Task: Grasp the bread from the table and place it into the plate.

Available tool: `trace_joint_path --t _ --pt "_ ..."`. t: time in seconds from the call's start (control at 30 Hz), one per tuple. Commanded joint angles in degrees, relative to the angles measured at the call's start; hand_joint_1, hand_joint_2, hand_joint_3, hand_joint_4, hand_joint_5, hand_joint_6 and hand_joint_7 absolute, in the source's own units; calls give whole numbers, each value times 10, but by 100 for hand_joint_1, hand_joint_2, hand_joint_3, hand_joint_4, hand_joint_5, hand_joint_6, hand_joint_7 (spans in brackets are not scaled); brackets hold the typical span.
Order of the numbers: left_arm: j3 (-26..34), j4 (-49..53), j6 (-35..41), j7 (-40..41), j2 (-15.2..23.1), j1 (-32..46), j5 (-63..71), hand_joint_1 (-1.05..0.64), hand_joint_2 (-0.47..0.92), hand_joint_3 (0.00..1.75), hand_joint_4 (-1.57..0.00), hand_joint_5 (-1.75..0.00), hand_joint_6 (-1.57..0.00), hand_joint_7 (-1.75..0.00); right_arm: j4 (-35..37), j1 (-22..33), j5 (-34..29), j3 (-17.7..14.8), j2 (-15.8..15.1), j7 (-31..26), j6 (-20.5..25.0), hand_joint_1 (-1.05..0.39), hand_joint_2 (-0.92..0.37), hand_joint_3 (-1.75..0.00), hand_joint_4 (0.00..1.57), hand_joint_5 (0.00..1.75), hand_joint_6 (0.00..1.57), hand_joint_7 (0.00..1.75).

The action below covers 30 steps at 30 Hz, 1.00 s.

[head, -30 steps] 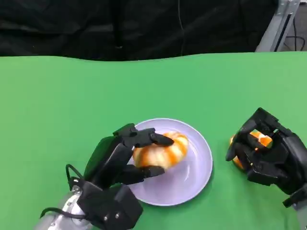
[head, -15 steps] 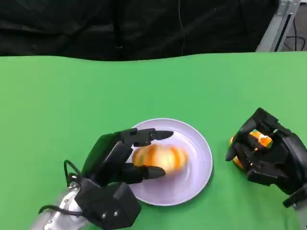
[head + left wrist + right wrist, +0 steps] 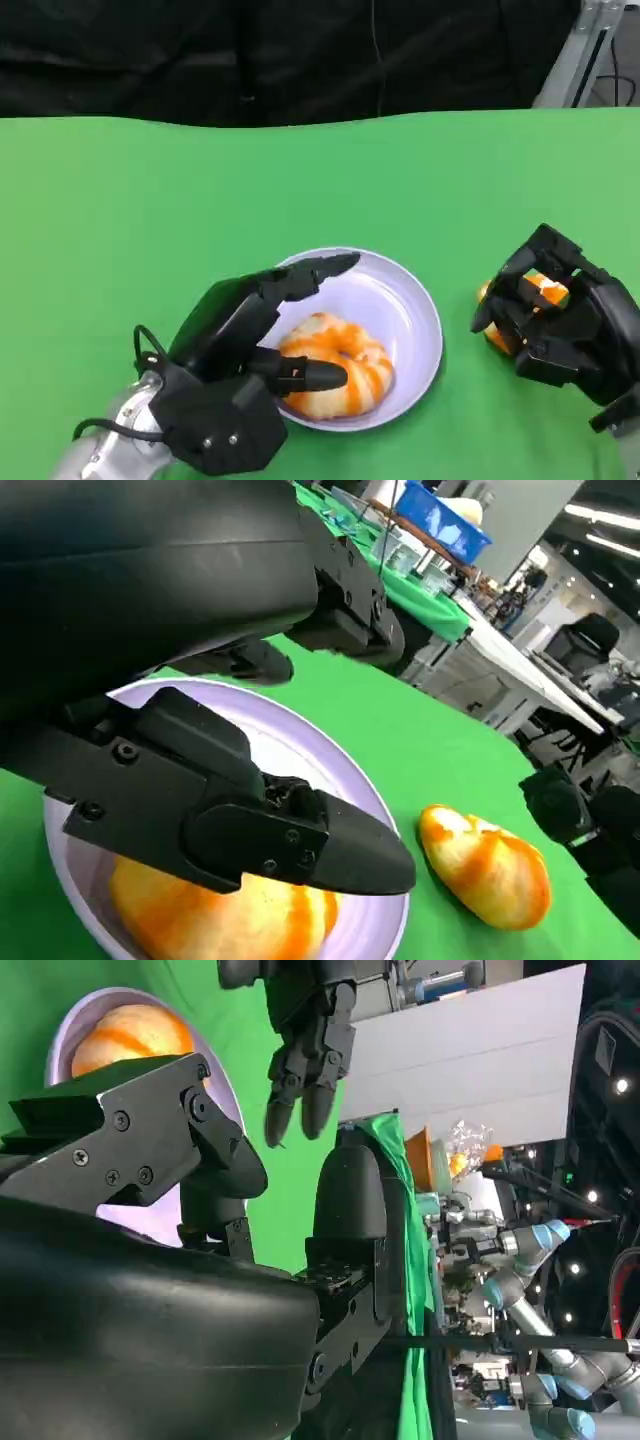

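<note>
An orange-glazed bread lies in the lavender plate, on the side nearest me. My left hand hovers over the plate's left side with its fingers spread above and beside the bread, holding nothing. In the left wrist view a finger reaches over the bread without gripping it. A second orange bread lies on the green table right of the plate, partly hidden behind my right hand. In the left wrist view this bread sits free on the cloth, with the right hand just beyond it.
The green table stretches wide to the left and far side of the plate. A black backdrop bounds its far edge. A grey metal stand rises at the back right.
The bread has dropped from my left hand's grip down into the plate. The left fingers have spread apart and the hand has drawn slightly back. The right hand has not moved.
</note>
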Motion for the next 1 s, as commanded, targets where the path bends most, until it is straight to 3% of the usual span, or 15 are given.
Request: trace_joint_path --t 0.03,0.13,0.23,0.37,0.57,1.0 --pt "6 -13 8 -3 15 9 3 -105 92 34 -25 0 -25 0 -2 -2 0 -2 -3 -2 -4 12 -64 -116 41 175 38 157" --pt "7 -31 12 8 19 17 14 -105 92 43 -6 0 -15 0 -4 -1 2 -1 -4 -1 -1 13 -65 -117 42 175 38 157" --pt "9 -38 15 8 19 21 14 -105 92 46 -3 0 -13 0 -3 -2 1 -1 -4 0 -2 13 -65 -117 42 175 38 158" --pt "9 -41 18 7 19 22 14 -105 92 46 -2 0 -13 0 -3 -2 1 -1 -4 0 -2 13 -65 -117 43 175 38 158" --pt "51 -30 -57 61 15 42 -20 -105 92 46 -9 -3 -13 0 -7 -1 5 -1 -7 2 13 14 -66 -118 46 175 38 160" --pt "93 -34 -116 51 20 66 -66 -103 92 41 -16 -3 -17 -1 -5 -2 0 -1 -8 1 8 14 -65 -118 47 175 37 161"
